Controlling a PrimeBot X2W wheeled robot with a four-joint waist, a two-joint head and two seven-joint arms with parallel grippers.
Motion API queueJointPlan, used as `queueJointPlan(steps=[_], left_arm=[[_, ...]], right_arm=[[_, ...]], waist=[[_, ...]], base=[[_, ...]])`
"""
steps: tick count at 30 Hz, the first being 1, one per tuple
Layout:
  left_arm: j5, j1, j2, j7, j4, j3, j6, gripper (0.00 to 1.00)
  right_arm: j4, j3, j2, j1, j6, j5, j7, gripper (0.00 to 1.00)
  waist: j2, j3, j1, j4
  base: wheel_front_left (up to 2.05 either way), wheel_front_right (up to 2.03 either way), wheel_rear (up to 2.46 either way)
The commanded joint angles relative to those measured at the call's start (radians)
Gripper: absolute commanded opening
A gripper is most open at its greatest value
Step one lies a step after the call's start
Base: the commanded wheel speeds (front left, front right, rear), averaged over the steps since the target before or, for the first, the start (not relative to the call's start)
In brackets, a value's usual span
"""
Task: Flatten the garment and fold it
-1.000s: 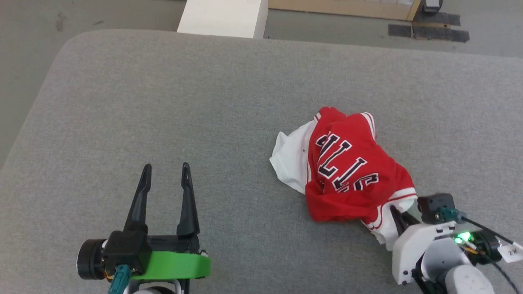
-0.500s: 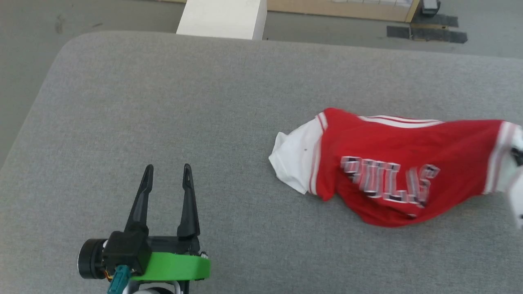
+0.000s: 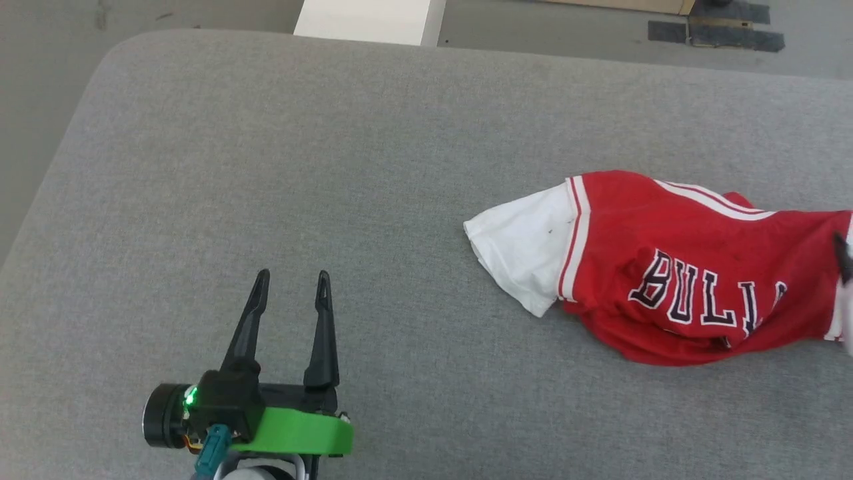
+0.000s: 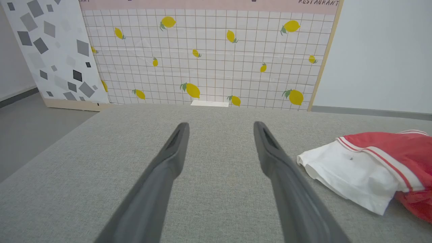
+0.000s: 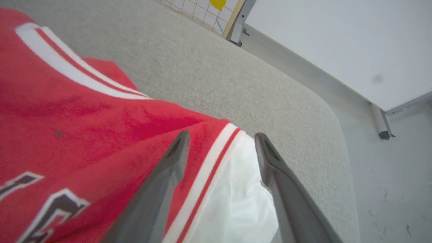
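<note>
My left gripper (image 3: 293, 275) hovers over the grey padded table (image 3: 266, 133) near its front edge, left of the middle. Its two dark fingers stand wide apart with nothing between them; in the left wrist view the left gripper (image 4: 221, 125) frames only bare table (image 4: 216, 189).

To its right, well apart from it, the garment (image 3: 666, 267) lies crumpled on the right half of the table, about midway between the front and far edges. One white sleeve (image 3: 526, 250) points left. The red body carries black, white-outlined letters reading "BULL" and runs out past the right side of the head view. From the left wrist the garment (image 4: 351, 172) shows sleeve first, with the striped trim behind it.

My right gripper (image 5: 222, 134) is at the garment's (image 5: 84, 118) right end, close to the table's (image 5: 270, 84) right edge. Its fingers are spread wide over the red-and-white trim and another white sleeve (image 5: 233, 209), clamping nothing. Whether the tips touch the cloth I cannot tell.
</note>
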Motion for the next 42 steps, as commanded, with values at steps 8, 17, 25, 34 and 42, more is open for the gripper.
queueJointPlan(steps=[8, 17, 25, 34, 42], left_arm=[[0.0, 0.023, -0.006, -0.004, 0.003, 0.014, -0.007, 1.0], [-0.007, 0.02, -0.006, -0.004, -0.022, 0.023, -0.007, 1.0], [-0.02, -0.016, -0.006, -0.004, -0.019, 0.003, 0.005, 1.0], [-0.025, -0.04, -0.007, -0.004, -0.002, -0.008, 0.016, 1.0], [-0.033, -0.016, -0.007, -0.004, 0.011, -0.003, 0.02, 1.0]], right_arm=[[-0.252, 0.199, 0.102, 0.038, -0.002, 0.174, 0.077, 1.0], [-0.531, 0.345, 0.05, 0.216, -0.002, 0.295, 0.302, 1.0], [-0.431, 0.462, 0.025, 0.166, -0.002, 0.25, 0.303, 1.0], [-0.318, 0.6, 0.0, 0.062, -0.002, 0.272, 0.316, 0.0], [-0.482, 0.676, -0.117, 0.083, -0.002, 0.47, 0.445, 0.0]], waist=[[-0.0001, -0.08, 0.0, -0.039], [-0.0001, -0.034, 0.0, -0.008], [-0.0001, 0.015, 0.0, 0.032], [-0.0001, 0.007, 0.0, 0.037], [-0.0001, -0.052, 0.0, 0.011]], base=[[0.0, 0.0, 0.0], [0.0, 0.0, 0.0], [0.0, 0.0, 0.0], [0.0, 0.0, 0.0], [0.0, 0.0, 0.0]])
